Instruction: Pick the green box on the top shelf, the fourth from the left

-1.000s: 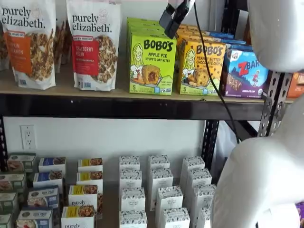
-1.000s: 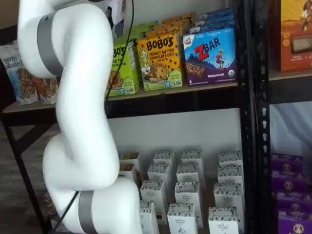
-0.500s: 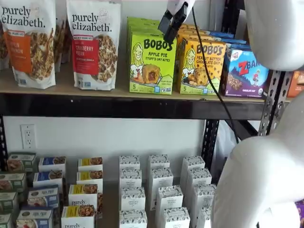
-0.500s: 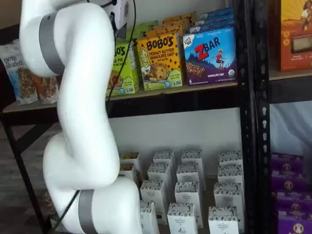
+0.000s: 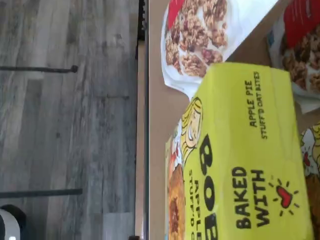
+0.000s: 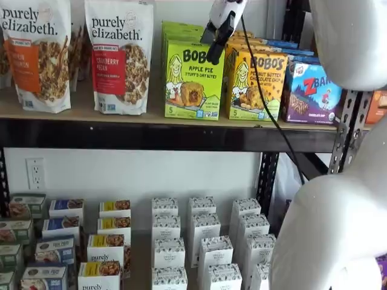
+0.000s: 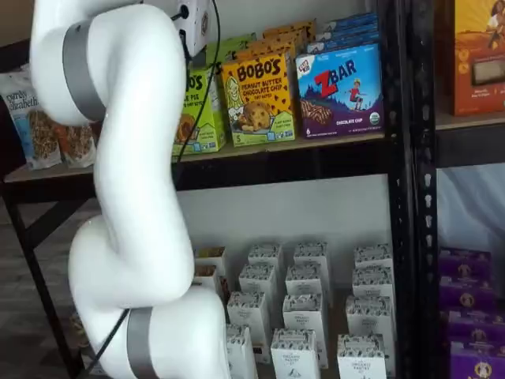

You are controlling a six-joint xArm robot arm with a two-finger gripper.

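I hang my gripper (image 6: 215, 47) over the top shelf (image 6: 151, 115), with the black fingers overlapping the upper right corner of the green box (image 6: 193, 80) as seen from the front. The box stands upright at the front edge of the shelf, between a white granola bag (image 6: 120, 55) on one side and a yellow box (image 6: 256, 84) touching its other side, with more green boxes lined up behind it.

What the next move turns on is this: the box lies directly below and slightly toward the granola bag from my fingertips. The wrist view looks straight down on its top face (image 5: 247, 150), which fills much of that picture, but I judge I am off to one side, over its right corner. Its long axis runs vertically, and its top is a narrow strip running side to side along the shelf, so I should close across the thin width.

Only 1 dark finger shape shows clearly in a shelf view, side-on, so I cannot tell how wide my fingers stand; they appear not to be gripping the box yet. In a shelf view (image 7: 201, 106) my own arm (image 7: 130, 158) hides part of the box.
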